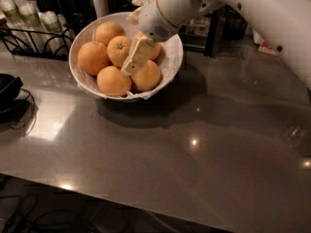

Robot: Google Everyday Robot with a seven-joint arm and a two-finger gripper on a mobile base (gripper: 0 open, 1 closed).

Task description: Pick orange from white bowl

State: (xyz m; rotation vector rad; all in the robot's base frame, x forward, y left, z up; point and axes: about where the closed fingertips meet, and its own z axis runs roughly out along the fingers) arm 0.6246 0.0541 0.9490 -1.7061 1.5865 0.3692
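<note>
The white bowl [82,35] stands at the back left of the table and holds several oranges on a white paper lining. The orange [118,51] with a small dark stem dimple lies in the middle of the bowl. My gripper [134,59] hangs from the white arm [252,13] and reaches down over the bowl. It sits just to the right of the stem-marked orange, between it and the front right orange [147,76]. Its tip is just above the fruit. Another orange is partly hidden behind it.
A black wire rack [29,40] with small bottles stands at the back left, next to the bowl. Dark containers line the back edge. A black object with a cable [9,93] lies at the left edge. A red and white packet [265,45] sits at the back right.
</note>
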